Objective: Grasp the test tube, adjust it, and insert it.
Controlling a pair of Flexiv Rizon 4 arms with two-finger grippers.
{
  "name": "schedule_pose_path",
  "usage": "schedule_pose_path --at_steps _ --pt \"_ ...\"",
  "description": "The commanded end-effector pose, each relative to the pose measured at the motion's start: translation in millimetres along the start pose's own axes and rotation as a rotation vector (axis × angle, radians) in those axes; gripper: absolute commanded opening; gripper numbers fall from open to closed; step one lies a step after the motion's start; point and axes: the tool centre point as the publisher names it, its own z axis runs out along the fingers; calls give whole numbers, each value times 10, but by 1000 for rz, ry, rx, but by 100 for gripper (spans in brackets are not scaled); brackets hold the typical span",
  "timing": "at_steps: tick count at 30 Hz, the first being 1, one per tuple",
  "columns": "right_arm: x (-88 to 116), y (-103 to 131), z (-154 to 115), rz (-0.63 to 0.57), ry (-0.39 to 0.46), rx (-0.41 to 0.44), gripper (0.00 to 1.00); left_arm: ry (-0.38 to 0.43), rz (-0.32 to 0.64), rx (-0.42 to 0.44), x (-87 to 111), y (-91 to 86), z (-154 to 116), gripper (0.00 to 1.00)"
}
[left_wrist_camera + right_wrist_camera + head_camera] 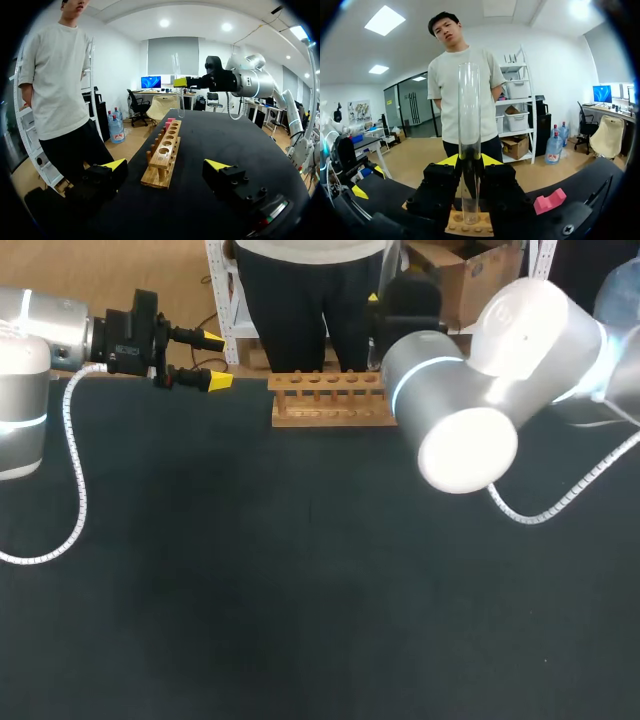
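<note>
A clear glass test tube [469,115] stands upright between the yellow-tipped fingers of my right gripper [470,159], which is shut on its lower half. The tube's rounded end hangs just over the wooden rack [470,226]. From the left wrist view the test tube [177,82] hangs in the right gripper [181,82] above the far end of the rack [167,147]. My left gripper [166,166] is open and empty, short of the rack's near end. In the head view the left gripper [214,361] is left of the rack [330,400]; my right arm's gripper shows beyond its wrist, at the rack's right end.
A pink block [549,201] lies on the dark table [300,590] beside the rack's far end, with the pink block [169,121] just beyond the last holes. A white coiled cable [75,490] hangs from the left arm. A person stands behind the table's far edge.
</note>
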Motion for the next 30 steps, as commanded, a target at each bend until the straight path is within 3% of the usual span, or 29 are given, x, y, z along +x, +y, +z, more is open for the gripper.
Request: schedule_pose_path --at_steps 1,30 --pt "50 -19 57 2 -204 -87 0 -1 1 1 6 5 1 100" --pt "304 -53 155 -29 -203 -119 0 -1 1 1 6 5 1 100"
